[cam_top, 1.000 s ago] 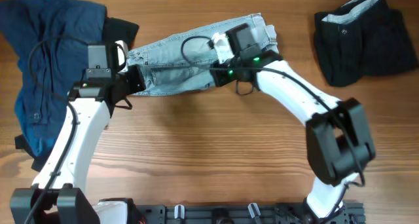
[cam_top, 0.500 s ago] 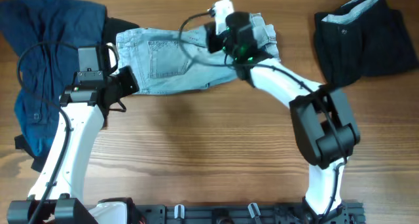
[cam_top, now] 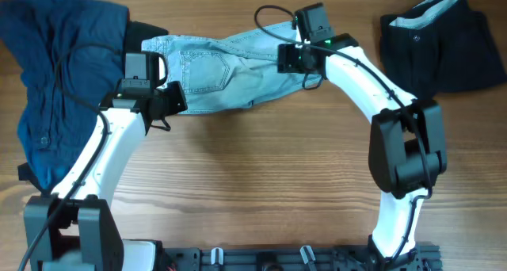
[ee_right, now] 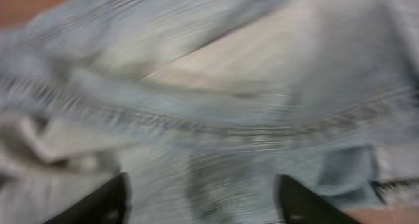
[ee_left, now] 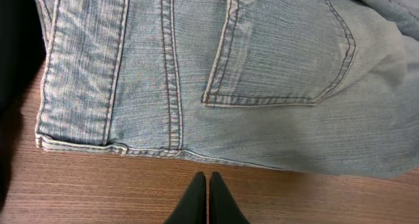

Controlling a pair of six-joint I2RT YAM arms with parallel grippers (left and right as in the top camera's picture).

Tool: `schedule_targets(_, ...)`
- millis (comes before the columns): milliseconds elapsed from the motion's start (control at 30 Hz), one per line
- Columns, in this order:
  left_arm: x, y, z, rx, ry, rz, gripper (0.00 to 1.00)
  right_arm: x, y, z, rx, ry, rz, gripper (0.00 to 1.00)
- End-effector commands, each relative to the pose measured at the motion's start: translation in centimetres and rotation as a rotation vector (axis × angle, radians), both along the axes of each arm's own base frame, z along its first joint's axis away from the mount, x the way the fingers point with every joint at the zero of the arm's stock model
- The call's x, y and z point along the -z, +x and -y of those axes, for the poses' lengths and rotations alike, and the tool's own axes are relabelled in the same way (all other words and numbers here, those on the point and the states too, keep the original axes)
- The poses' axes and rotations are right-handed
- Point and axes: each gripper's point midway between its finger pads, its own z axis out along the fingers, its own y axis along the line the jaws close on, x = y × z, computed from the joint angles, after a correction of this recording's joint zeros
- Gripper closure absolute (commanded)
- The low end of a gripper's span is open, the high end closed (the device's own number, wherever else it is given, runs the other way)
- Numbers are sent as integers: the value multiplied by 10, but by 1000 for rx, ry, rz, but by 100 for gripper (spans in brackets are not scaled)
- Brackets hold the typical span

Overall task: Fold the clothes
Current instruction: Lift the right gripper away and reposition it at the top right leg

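Denim shorts (cam_top: pixel 230 69): They lie across the far middle of the table (cam_top: pixel 261 192) with the back pocket up. The left part lies flat and the right part is rumpled into a ridge, so the fold looks unfinished.
Left gripper (ee_left: pixel 208 185): Its fingers are pressed together and hold nothing. It sits over bare wood just beside the near edge of the shorts, probably so that it can pin or catch that edge.
Right gripper (ee_right: pixel 206 204): Its jaws are spread wide with denim filling the view below. The picture is blurred, but nothing appears clamped. It sits at the bunched right end, probably placed to take a fresh hold there.
Navy garment (cam_top: pixel 55 73): It is heaped at the far left, beside the shorts and outside the working area.
Black garment (cam_top: pixel 440 49): It lies at the far right, well apart from the shorts, and looks already dealt with.
Next need: The ridge on the right wants smoothing before any crease is made.
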Motion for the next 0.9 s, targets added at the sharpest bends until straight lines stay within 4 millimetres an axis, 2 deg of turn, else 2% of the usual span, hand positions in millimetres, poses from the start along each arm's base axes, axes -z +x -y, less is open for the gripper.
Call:
schedule_targets(0, -3, 4, 1, -9, -5, 11, 96, 17, 16, 31, 263, 34, -20, 47)
schedule_targets(67, -3, 4, 1, -9, -4, 11, 96, 24, 18, 35, 321, 47, -31, 49)
schedule_targets(133, -3, 4, 1, -9, -5, 11, 96, 27, 30, 33, 333, 63, 8, 50)
schedule_targets(267, -3, 4, 1, -9, -4, 11, 96, 13, 55, 26, 331, 115, 122, 71)
schedule_targets(300, -3, 4, 1, -9, -4, 11, 96, 8, 61, 25, 330, 129, 152, 84)
schedule_targets(333, -3, 4, 1, -9, -5, 10, 96, 5, 65, 24, 330, 137, 169, 93)
schedule_targets(367, -3, 4, 1, -9, -4, 11, 96, 2, 68, 23, 329, 144, 185, 96)
schedule_targets(567, -3, 4, 1, -9, -5, 10, 96, -36, 107, 18, 376, 249, 398, 96)
schedule_targets(667, -3, 4, 1, -9, -4, 10, 96, -35, 126, 27, 451, 261, 500, 95)
schedule_targets(700, -3, 4, 1, -9, -4, 10, 96, -26, 132, 30, 460, 265, 520, 62)
schedule_targets(733, -3, 4, 1, -9, -5, 10, 96, -18, 133, 33, 464, 259, 512, 16)
schedule_targets(767, -3, 4, 1, -9, -5, 10, 96, -11, 130, 40, 467, 231, 485, 0)
schedule_targets(800, -3, 4, 1, -9, -5, 10, 96, -8, 129, 48, 471, 213, 470, 0)
schedule_targets(867, -3, 4, 1, -9, -5, 10, 96, -17, 126, 60, 435, 177, 458, 0)
